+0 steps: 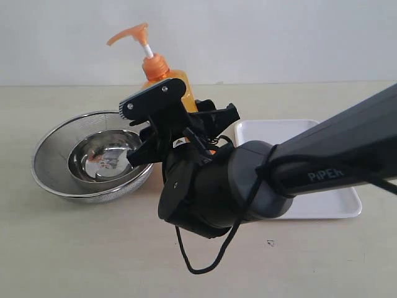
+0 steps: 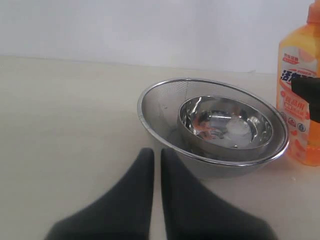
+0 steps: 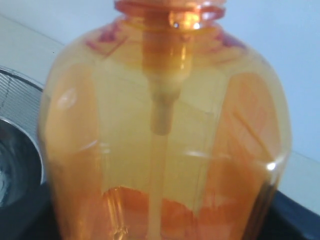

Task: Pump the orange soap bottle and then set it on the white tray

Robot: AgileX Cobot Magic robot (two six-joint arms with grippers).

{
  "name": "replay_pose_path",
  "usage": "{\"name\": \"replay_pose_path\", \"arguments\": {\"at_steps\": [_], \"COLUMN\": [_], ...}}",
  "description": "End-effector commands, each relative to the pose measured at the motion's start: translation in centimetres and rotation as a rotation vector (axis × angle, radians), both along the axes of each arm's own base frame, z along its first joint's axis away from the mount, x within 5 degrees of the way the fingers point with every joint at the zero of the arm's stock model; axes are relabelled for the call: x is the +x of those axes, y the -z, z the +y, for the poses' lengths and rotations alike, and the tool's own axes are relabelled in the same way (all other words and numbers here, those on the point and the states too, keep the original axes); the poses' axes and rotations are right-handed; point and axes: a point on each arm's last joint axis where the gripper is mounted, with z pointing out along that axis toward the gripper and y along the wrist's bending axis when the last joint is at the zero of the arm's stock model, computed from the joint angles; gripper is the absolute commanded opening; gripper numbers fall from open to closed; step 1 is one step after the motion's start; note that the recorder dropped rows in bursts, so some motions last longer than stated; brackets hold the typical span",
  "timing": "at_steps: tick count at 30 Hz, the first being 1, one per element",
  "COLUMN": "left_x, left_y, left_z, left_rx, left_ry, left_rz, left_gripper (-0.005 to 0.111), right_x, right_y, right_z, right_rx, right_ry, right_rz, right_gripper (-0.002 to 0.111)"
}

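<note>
The orange soap bottle [image 1: 162, 67] stands upright between the strainer and the white tray [image 1: 282, 129], its pump head [image 1: 130, 34] raised on the white stem. My right gripper [image 1: 186, 115] reaches in from the right and is opening around the bottle's body, one finger to each side. In the right wrist view the translucent bottle [image 3: 165, 140] fills the frame, with a dark finger [image 3: 297, 215] at its edge. The left wrist view shows the bottle [image 2: 297, 100] resting on the table, and my left gripper [image 2: 156, 152] well above the table, shut and holding nothing.
A round steel mesh strainer [image 1: 56, 139] with a smaller steel bowl [image 1: 102, 158] inside sits just left of the bottle, also seen as strainer [image 2: 160, 100] and bowl [image 2: 225, 125]. A black cable [image 1: 205, 264] hangs from the right arm.
</note>
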Motion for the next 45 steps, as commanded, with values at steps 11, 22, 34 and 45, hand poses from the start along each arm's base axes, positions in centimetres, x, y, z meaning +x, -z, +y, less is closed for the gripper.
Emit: {"name": "replay_pose_path", "arguments": {"at_steps": [11,22,34,45], "left_x": [0.01,0.01,0.01,0.01], "left_y": [0.05,0.05,0.05,0.05], "left_z": [0.03,0.03,0.03,0.03], "left_rx": [0.009,0.009,0.009,0.009], "left_ry": [-0.003,-0.003,-0.003,-0.003], "left_rz": [-0.007,-0.007,-0.007,-0.007], "left_gripper": [0.005,0.005,0.005,0.005], "right_x": [0.04,0.03,-0.21,-0.14], "right_y": [-0.28,-0.25,0.28,0.26], "right_z": [0.07,0.09,0.49,0.21], "right_rx": [-0.043,-0.165,-0.124,0.061], "right_ry": [-0.014,-0.046,-0.088,-0.003], "right_rz": [-0.023,-0.045,0.022,0.062], "right_gripper": [0.000,0.000,0.000,0.000]}}
